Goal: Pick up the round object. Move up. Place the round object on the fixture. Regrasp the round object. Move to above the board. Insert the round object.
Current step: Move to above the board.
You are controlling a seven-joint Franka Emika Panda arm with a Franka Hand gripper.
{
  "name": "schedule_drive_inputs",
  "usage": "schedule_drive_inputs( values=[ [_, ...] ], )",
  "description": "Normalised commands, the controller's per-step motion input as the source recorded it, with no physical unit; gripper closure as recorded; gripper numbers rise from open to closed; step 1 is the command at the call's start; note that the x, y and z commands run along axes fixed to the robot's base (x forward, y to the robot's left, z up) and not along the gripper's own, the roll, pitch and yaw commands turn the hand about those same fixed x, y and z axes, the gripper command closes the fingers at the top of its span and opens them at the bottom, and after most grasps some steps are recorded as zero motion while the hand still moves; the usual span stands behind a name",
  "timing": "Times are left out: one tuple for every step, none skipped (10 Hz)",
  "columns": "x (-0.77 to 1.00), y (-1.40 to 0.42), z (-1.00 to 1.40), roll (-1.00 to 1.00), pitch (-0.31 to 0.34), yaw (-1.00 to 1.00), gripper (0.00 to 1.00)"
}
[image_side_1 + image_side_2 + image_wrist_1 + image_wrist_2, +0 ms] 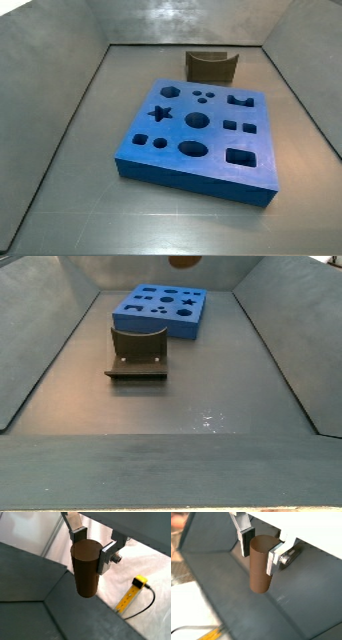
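Overall light: even and fairly bright in both side views.
Glare: a pale sheen is seen on the grey bin floor [201, 421], with small specular sparkles; the back wall [187, 20] is lit in soft patches.
Shadows: soft ones are cast beside the large flat blue board [198, 135] and the small dark olive-brown fixture [138, 348].
Overexposure: the white surface outside the bin [143, 562] is washed out.
Focus: the silver two-finger gripper [93, 543] and the reddish-brown cylindrical round object [85, 568] are rendered slightly soft.

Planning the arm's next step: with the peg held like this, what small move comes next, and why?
Probably carry it over the board and line it up with a round hole: the jaws of the gripper clamp the round object tilted, high above the bin, and the fixture stands empty.
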Motion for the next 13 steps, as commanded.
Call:
schedule_drive_inputs(
  values=[
    [-0.2, -1.0, -0.3, -1.0, -0.132, -0.16, 1.0],
    [-0.21, -1.0, -0.31, -1.0, -0.128, -0.16, 1.0],
    [-0.22, -1.0, -0.3, -1.0, -0.125, -0.17, 1.0],
    [-0.22, -1.0, -0.3, -1.0, -0.119, -0.16, 1.0],
    [-0.23, -1.0, -0.3, -1.0, -0.11, -0.16, 1.0],
    [-0.24, -1.0, -0.29, -1.0, -0.108, -0.16, 1.0],
    [-0.25, -1.0, -0.29, -1.0, -0.104, -0.16, 1.0],
    [-0.26, -1.0, -0.29, -1.0, -0.094, -0.15, 1.0],
    [-0.26, -0.96, -0.28, -1.0, -0.082, -0.14, 1.0],
    [-0.18, -0.67, -0.2, -1.0, -0.077, -0.14, 1.0],
    [-0.13, -0.47, -0.14, -1.0, -0.069, -0.13, 1.0],
    [-0.07, -0.21, -0.06, -1.0, -0.056, -0.13, 1.0],
    [-0.06, -0.11, -0.03, -1.0, -0.055, -0.12, 1.0]
  ],
)
